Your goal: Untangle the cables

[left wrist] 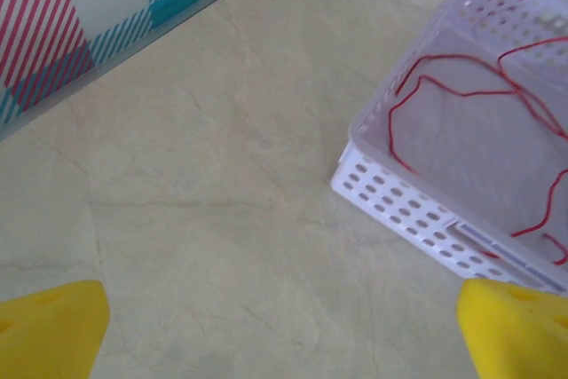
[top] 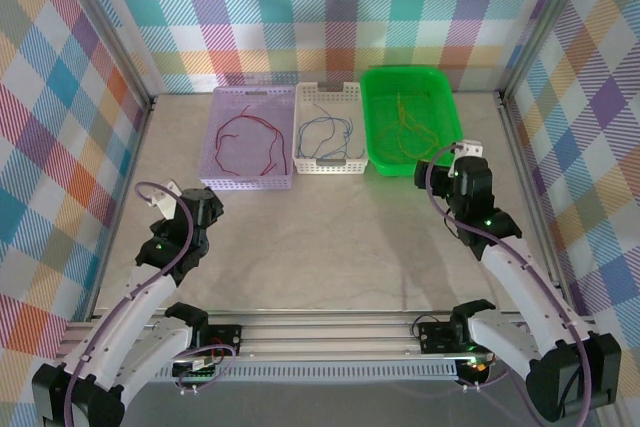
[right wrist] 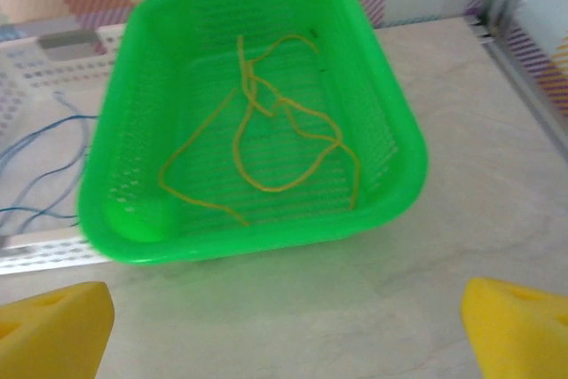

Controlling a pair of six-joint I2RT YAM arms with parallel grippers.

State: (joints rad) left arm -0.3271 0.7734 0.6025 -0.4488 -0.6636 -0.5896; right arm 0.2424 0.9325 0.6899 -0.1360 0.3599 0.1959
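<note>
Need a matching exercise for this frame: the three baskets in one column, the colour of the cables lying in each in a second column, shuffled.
Column 1
1. purple basket
2. white basket
3. green basket

Column 2
A. yellow-orange cables
B. red cables
C. blue-grey cables

Pairs: 1-B; 2-C; 3-A
</note>
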